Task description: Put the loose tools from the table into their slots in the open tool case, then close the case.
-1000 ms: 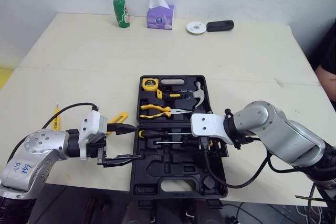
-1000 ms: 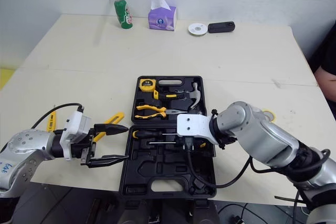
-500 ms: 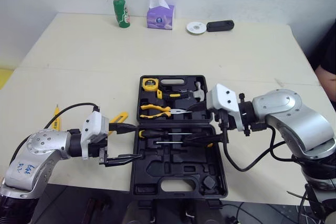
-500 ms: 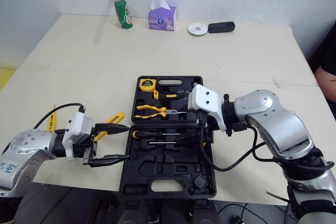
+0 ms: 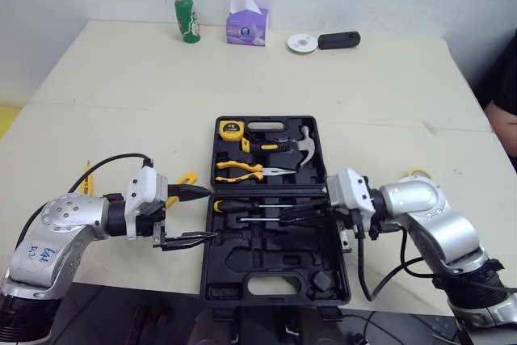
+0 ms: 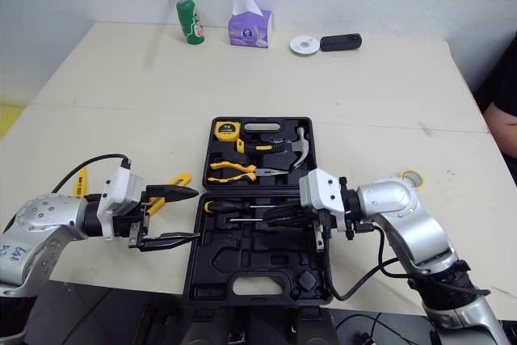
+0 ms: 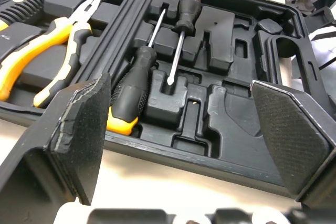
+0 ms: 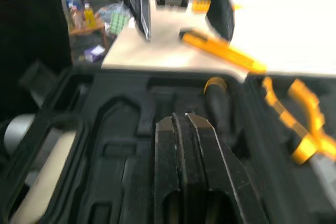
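Two screwdrivers [image 5: 234,206] sit slotted in the open tool case [image 5: 242,258].

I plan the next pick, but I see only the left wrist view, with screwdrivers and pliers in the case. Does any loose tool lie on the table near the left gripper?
Observer: Yes, a yellow tool lies on the table beside the tool case, just beyond the open left gripper.
Operator: Where is the right gripper?
Observer: The right gripper is low over the near half of the case, its fingers shut.
Operator: Is anything else outside the case?
Observer: A yellow ring lies on the table to the robot's right of the case.
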Tool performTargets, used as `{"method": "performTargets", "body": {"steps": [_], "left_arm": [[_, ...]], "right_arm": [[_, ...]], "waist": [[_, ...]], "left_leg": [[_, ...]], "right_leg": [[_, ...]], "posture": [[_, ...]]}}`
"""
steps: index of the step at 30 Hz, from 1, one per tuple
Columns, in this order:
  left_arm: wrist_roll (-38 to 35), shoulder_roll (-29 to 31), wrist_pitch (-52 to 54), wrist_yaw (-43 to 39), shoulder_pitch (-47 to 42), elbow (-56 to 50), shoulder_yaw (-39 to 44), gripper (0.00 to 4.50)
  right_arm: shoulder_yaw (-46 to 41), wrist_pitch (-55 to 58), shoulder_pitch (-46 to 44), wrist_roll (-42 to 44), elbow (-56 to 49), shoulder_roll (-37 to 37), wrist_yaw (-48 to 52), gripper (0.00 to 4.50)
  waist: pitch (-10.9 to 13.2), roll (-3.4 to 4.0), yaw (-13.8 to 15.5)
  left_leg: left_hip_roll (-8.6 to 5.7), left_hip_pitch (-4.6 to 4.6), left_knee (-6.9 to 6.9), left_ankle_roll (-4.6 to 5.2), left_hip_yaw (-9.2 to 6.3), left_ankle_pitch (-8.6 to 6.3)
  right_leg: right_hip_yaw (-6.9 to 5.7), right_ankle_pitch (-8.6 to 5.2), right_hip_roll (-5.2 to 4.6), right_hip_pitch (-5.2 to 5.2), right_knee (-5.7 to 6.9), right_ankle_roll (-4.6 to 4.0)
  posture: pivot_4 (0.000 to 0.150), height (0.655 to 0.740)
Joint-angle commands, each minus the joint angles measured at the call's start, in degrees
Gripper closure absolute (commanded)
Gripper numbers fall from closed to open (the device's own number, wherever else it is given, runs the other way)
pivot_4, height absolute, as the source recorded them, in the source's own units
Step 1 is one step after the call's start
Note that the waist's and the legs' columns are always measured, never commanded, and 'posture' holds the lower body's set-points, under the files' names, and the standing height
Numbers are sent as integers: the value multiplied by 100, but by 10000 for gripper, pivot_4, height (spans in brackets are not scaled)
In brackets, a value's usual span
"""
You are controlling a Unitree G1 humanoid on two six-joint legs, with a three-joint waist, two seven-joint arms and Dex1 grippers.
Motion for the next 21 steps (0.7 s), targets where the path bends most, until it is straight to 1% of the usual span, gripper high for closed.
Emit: {"method": "performTargets", "body": {"steps": [1,7,13,21], "left_arm": [[4,36,-16,-23,4,-105,-3,0],[89,148,-62,-118,-43,-58,-56,0],[101,121,-23,-99,-90,-84,-100,0],[88,207,4,-71,29,-152,18,0]], "right_arm": [[123,-428,54,-310,149,-47,39,44145],[119,-363,-19,-317,409,31,-73,44145],[169,-472,-240,-403,853,157,-127,44145],[406,-771,-134,-870,1383,223,-211,44145]], "waist": [[0,0,-4],[0,0,-1],[0,0,-3],[-1,0,-13]], "left_leg": [[0,1,0,0,0,0],[0,4,0,0,1,0],[0,5,2,0,2,0],[1,10,2,0,5,0]], "right_leg": [[0,0,0,0,-1,0],[3,0,0,0,-1,0],[4,0,-1,0,-1,0],[6,0,-1,2,0,-1]], "posture": [[1500,7400],[1500,7400],[1500,7400],[1500,7400]]}}
